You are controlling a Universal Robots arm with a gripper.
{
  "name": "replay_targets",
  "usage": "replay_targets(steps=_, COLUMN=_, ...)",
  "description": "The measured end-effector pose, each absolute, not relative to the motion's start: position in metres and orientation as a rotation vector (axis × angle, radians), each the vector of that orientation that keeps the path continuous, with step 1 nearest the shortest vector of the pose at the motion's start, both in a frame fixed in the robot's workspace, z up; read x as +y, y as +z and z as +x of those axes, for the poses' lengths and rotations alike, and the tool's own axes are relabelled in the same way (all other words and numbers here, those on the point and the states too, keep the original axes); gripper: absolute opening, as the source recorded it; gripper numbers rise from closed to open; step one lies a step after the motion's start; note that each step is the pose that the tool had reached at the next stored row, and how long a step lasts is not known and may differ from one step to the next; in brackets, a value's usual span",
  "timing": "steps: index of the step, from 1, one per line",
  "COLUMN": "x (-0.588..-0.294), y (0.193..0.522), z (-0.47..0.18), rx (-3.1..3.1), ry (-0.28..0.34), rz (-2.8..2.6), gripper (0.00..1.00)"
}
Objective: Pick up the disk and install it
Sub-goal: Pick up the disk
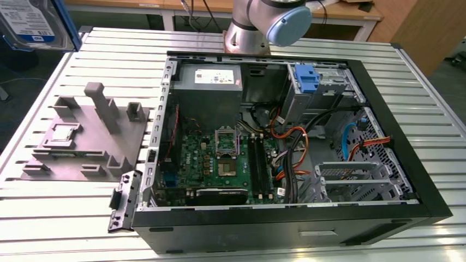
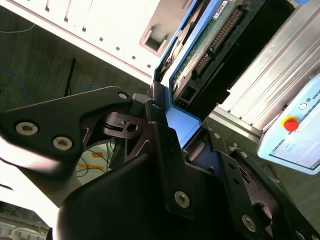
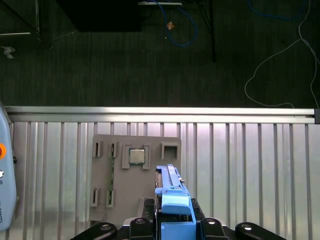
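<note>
The disk (image 1: 30,21), a flat rectangular silver-grey hard drive with a white-and-blue label and bright blue plastic rails, hangs in the air at the exterior view's far left, above the far corner of the ribbed metal surface (image 1: 73,218). It is well apart from the open black computer case (image 1: 429,191) lying on its side at the exterior view's right.

In both wrist views the tool (image 3: 175,226) is clamped on the disk. Its black fingers (image 3: 144,222) press against a blue rail from either side. The second wrist view shows the tool (image 2: 176,131) gripping the same blue edge. The disk's green circuit board (image 2: 210,45) shows beyond it.

The step in hand looks like the carry, with the pick-up done and the install not yet done. To do it well, I judge the grip should bear on the rails rather than the circuit board. The disk should travel high enough to clear the case rim and the loose orange and blue cables (image 1: 291,136) inside.

Counted:
- one disk
- one tool
- one computer case
- one grey plastic fixture plate (image 1: 87,136) with upright slots, on the surface left of the case
- one small square grey chip (image 3: 136,156) seated in that plate
- one narrow upright blue plastic latch (image 1: 306,79) at the far side of the case
</note>
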State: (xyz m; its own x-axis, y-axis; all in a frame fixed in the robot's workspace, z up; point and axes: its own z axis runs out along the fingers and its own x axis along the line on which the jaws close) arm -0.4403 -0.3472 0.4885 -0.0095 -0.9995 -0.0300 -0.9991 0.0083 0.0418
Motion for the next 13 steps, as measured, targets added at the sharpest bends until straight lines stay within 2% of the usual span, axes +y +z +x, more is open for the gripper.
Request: replay_targets(steps=13, x=-0.3472, y=0.4885, z=-0.4374, rx=-2.225, ry=-0.08, rz=2.205, gripper=0.37)
